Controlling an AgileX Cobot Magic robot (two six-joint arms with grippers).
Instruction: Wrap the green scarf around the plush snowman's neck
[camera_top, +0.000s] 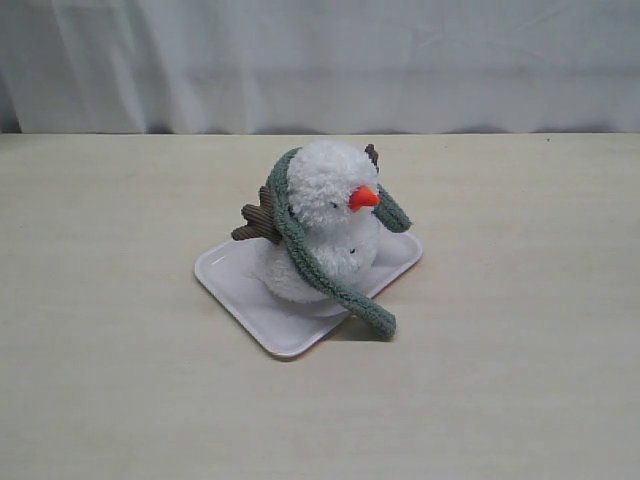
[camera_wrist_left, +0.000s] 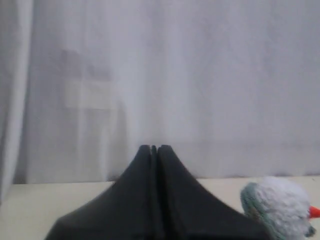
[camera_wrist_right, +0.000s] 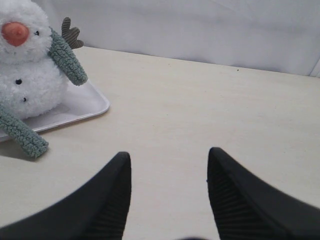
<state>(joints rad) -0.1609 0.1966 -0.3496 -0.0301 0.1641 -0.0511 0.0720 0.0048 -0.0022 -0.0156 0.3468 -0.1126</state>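
The plush snowman sits on a white tray at the table's middle, orange nose toward the right front. The green scarf lies over the back of its head and neck; one end hangs down the front past the tray's edge, the other drapes off the right side. In the right wrist view the snowman and scarf show to one side of my open right gripper, well apart from it. My left gripper is shut and empty, with the snowman's head beside it. Neither gripper shows in the exterior view.
A white curtain hangs along the table's far edge. The beige tabletop spreads around the tray on all sides.
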